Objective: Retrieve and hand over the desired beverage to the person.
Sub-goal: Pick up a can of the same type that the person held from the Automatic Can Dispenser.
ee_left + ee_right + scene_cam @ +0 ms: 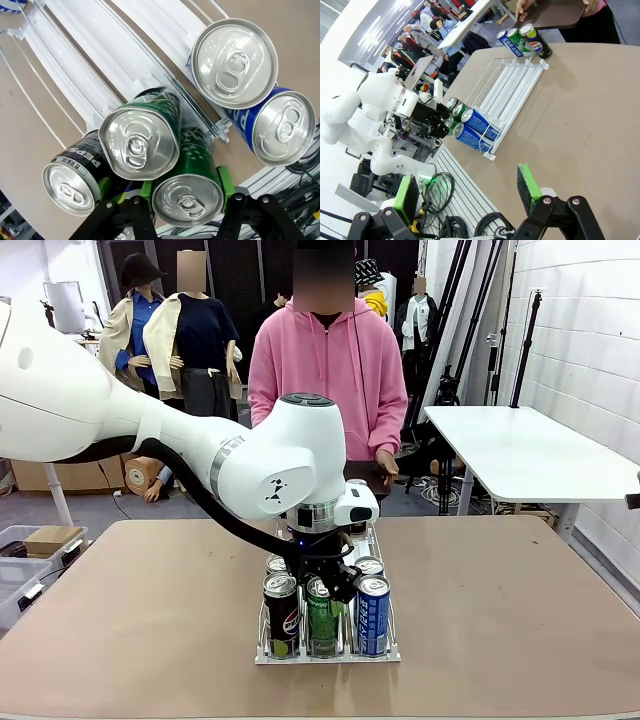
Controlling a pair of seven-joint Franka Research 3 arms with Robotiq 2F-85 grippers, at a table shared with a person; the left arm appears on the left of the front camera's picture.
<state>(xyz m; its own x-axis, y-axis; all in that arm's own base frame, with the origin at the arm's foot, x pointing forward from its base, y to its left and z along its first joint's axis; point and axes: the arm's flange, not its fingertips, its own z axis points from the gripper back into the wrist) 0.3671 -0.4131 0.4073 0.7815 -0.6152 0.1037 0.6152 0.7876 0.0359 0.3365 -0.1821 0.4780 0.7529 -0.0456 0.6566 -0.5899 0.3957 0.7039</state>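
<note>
As the person (325,360) stands beyond the brown table (150,590) in a white-walled room, the left gripper (322,590) grips a green can (322,628) (middle of the rack (330,653), near row).

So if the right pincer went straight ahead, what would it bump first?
Probably the blue cans at the end of the clear rack. The open right pincer aims roughly there, but depth is hard to judge.

The left arm (290,465) hides some rear cans (369,565) in the rack (330,656); print on the green can (322,625) seems illegible.
</note>
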